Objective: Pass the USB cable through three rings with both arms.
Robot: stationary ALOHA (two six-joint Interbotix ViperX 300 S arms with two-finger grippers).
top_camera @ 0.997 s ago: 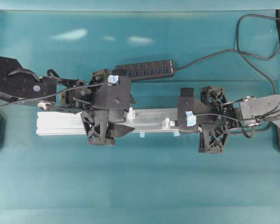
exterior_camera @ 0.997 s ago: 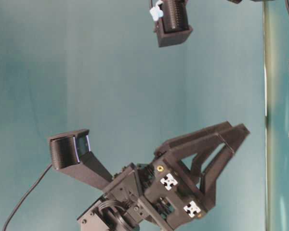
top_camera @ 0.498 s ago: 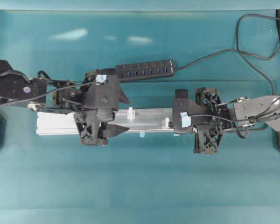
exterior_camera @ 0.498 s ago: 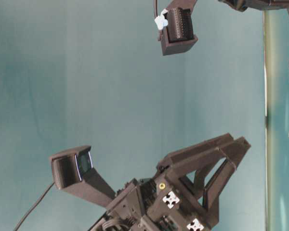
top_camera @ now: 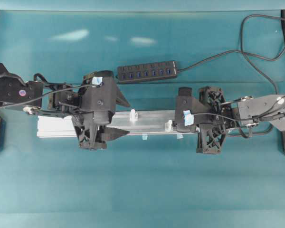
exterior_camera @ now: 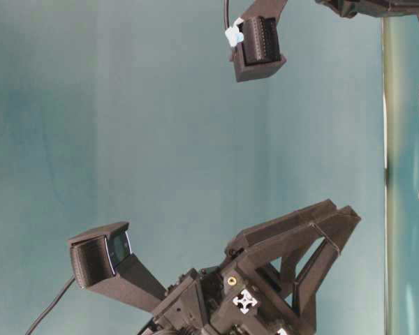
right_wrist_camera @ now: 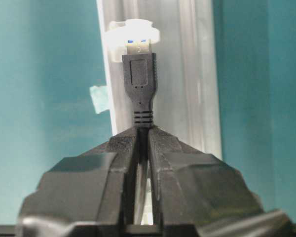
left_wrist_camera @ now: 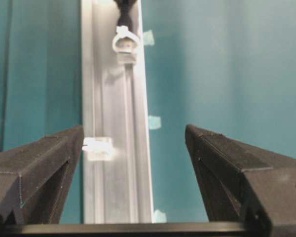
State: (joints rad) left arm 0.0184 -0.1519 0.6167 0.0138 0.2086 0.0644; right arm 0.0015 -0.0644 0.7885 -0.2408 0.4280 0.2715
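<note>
overhead: hub bar (top_camera: 147, 74) behind rail (top_camera: 54, 127)

I saw the USB cable (right_wrist_camera: 139, 89), black with a rectangular plug, pointing straight along the silver rail (top_camera: 147, 124), its metal tip just entering the nearest whitish ring (right_wrist_camera: 133, 30). The cord ran back between the clamped jaws. One more ring (top_camera: 132, 114) stood upright further along the rail, unthreaded.
</note>
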